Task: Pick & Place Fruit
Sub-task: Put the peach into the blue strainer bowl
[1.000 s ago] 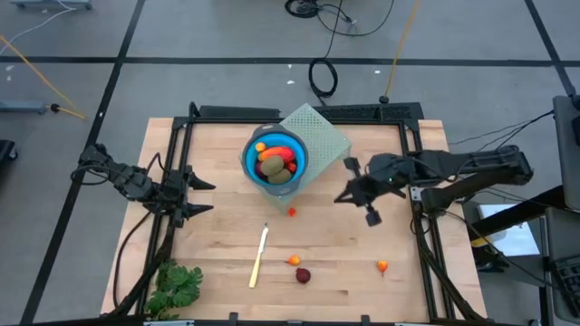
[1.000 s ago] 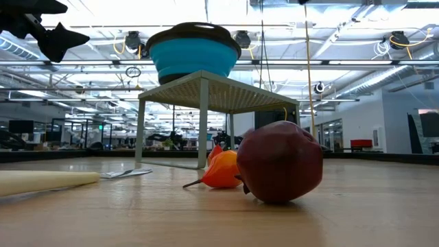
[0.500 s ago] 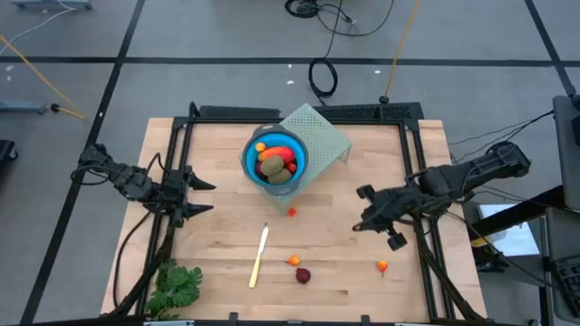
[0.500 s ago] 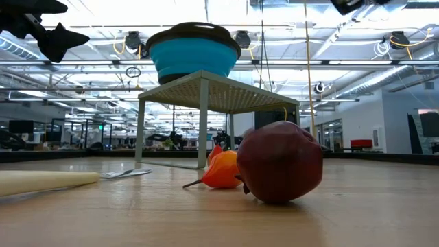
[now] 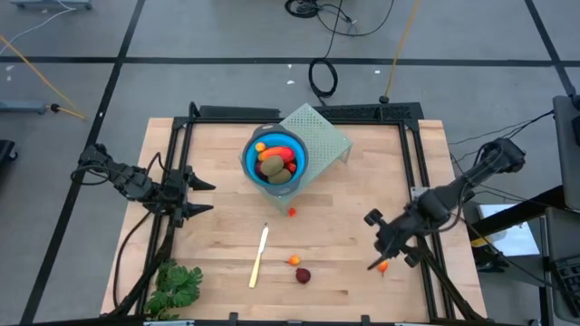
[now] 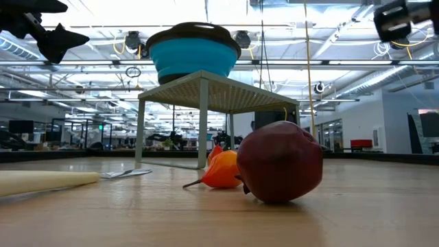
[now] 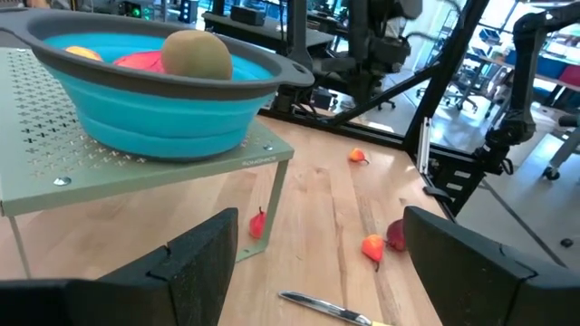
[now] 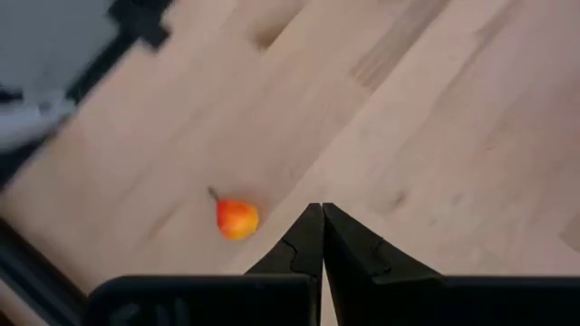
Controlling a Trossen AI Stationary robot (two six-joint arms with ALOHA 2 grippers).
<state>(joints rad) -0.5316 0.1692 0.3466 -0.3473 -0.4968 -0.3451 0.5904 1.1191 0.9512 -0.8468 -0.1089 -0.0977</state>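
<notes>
- Right gripper: fingertips pressed together, holding nothing. It hovers over the table's near right part, just beside the small orange pear-shaped fruit, not touching it.
- That fruit lies alone on bare wood. Judged light, hard and smooth, likely to roll or skid if nudged. Best taken across its round belly, clear of the thin stem; the fingers must part first.
- Near middle: dark red ball and another orange piece close together; the ball looks glossy, probably slippery.
- Pale cream-handled knife and leafy green bunch lie near left.
- Farther: tiny red bit in front of the perforated stand.
- Blue bowl on the stand holds several pieces already.
- Left gripper waits at the left edge, fingers spread, empty.
</notes>
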